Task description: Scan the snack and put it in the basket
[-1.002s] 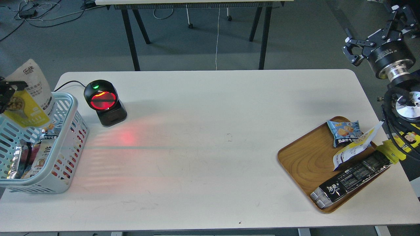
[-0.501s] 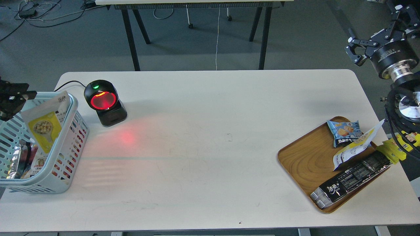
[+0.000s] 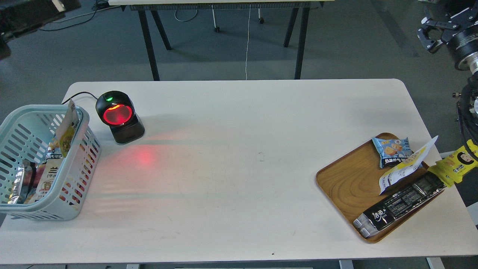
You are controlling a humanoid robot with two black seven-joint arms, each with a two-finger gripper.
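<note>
The snack, a small pouch with a yellow front, stands on edge inside the basket, leaning against its right wall. The basket is pale blue-white, slotted, at the table's left edge, with other packets in it. My left gripper is a dark blurred shape at the top left, high above and away from the basket; its fingers cannot be told apart. My right gripper is at the top right, off the table, empty, its fingers spread.
A black scanner with a glowing red window stands right of the basket, its cable running left. A brown wooden tray at the right holds a small blue packet, a longer yellow-white pouch and a black bar pack.
The snack left my left gripper and dropped into the basket, settling against its right wall. My left arm rose up and away to the top left. My right arm moved up and right.
</note>
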